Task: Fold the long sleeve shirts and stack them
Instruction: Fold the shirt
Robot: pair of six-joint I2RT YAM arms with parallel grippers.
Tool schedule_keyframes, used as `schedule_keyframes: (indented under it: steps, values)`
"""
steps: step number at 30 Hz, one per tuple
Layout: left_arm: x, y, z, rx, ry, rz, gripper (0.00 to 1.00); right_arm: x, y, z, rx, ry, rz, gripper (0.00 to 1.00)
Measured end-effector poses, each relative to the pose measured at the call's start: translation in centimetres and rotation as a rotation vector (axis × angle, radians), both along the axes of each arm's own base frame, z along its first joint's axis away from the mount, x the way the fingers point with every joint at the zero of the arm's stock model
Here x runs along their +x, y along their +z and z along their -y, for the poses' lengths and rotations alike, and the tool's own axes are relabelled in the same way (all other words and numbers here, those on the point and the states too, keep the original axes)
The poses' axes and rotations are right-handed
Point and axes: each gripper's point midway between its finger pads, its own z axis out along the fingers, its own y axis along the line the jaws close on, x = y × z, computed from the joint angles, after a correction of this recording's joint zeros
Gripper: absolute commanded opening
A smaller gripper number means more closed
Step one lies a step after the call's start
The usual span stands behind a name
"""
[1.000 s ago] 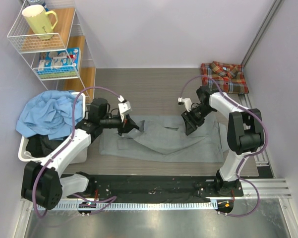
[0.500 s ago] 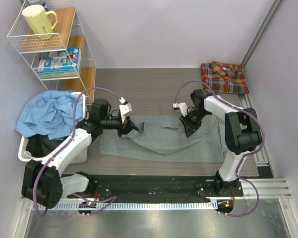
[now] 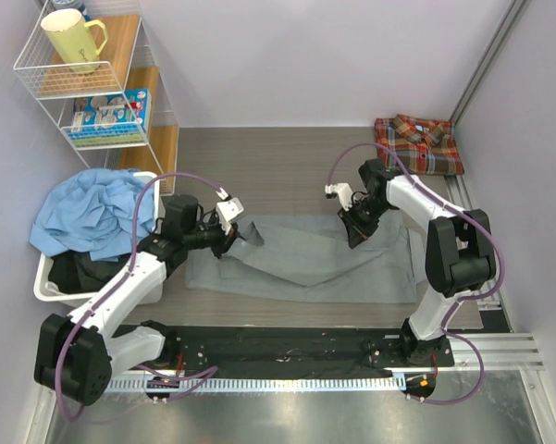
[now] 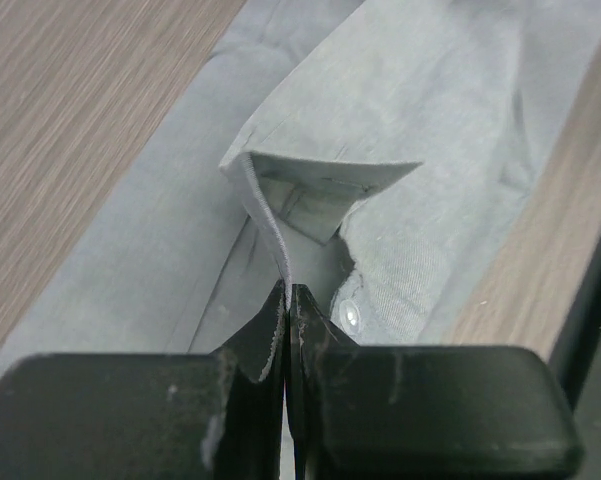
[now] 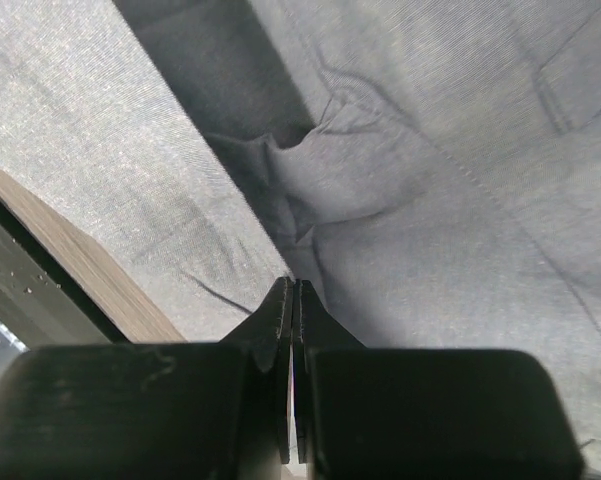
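Observation:
The grey long sleeve shirt (image 3: 305,264) lies spread across the middle of the table. My left gripper (image 3: 229,238) is shut on its left edge, and that edge is lifted into a ridge. In the left wrist view the fingertips (image 4: 280,300) pinch a thin cloth edge beside a pale button (image 4: 352,317). My right gripper (image 3: 354,232) is shut on a fold of the grey shirt (image 5: 430,200) near its far right side, with the cloth drawn up to the closed tips (image 5: 293,288). The plaid shirt (image 3: 418,143) lies folded at the back right corner.
A white basket (image 3: 44,287) heaped with blue cloth (image 3: 92,217) stands at the left edge beside the left arm. Behind it is a wire shelf (image 3: 37,92) holding a yellow mug (image 3: 72,39) and a box (image 3: 106,113). A black mat (image 3: 287,347) runs along the near edge.
My right gripper has closed on the grey shirt's cloth. My left gripper has drawn back a little to the left with the shirt's edge in it.

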Motion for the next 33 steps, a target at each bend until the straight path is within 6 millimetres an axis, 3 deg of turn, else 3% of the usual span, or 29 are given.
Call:
schedule_keyframes:
  steps: [2,3,5,6,7,9,12,16,19,21,24,28,29,33]
  values:
    - [0.3,-0.9,-0.6,0.032,0.035,0.002,0.13,0.5,0.1,-0.1,0.003,-0.007,0.009,0.16]
    - [0.5,-1.5,-1.1,0.053,0.054,0.004,0.19,0.8,0.1,-0.2,0.004,-0.015,0.011,0.26]
    - [0.9,-2.9,-2.0,0.104,0.091,0.006,0.24,1.6,-0.1,-0.4,0.005,-0.031,0.016,0.38]
    - [1.1,-3.8,-2.5,0.134,0.116,-0.001,0.46,1.8,-0.2,-0.4,0.002,-0.037,0.016,0.53]
    - [1.3,-4.7,-3.1,0.168,0.14,-0.013,0.55,2.1,-0.3,-0.5,-0.002,-0.039,0.017,0.6]
    - [1.5,-6.1,-4.2,0.229,0.17,-0.033,0.69,2.2,-0.4,-0.2,-0.018,-0.048,0.016,0.64]
    - [1.4,-6.8,-5.8,0.28,0.208,-0.042,0.76,2.0,-0.2,0.5,-0.049,-0.059,0.014,0.64]
    - [1.1,-5.3,-6.0,0.277,0.191,0.004,0.79,1.7,1.2,1.7,-0.076,-0.098,0.034,0.62]
    - [1.0,-4.4,-5.0,0.264,0.125,-0.016,0.74,1.5,2.9,2.6,-0.092,-0.13,0.083,0.56]
    - [1.5,-3.9,-4.2,0.261,0.092,-0.046,0.63,1.2,3.5,3.1,-0.103,-0.148,0.101,0.5]
    - [2.8,-3.9,-2.7,0.27,0.034,-0.094,0.59,0.2,3.3,3.4,-0.119,-0.169,0.086,0.45]
    - [3.0,-5.7,-0.8,0.356,-0.071,-0.133,0.53,-1.8,1.0,4.3,-0.174,-0.204,0.014,0.45]
    - [2.7,-6.5,-0.2,0.39,-0.102,-0.153,0.46,-2.4,0.4,4.7,-0.192,-0.211,-0.002,0.45]
    - [2.9,-9.7,1.1,0.495,-0.17,-0.257,0.41,-4.2,-1.3,5.8,-0.261,-0.234,-0.056,0.44]
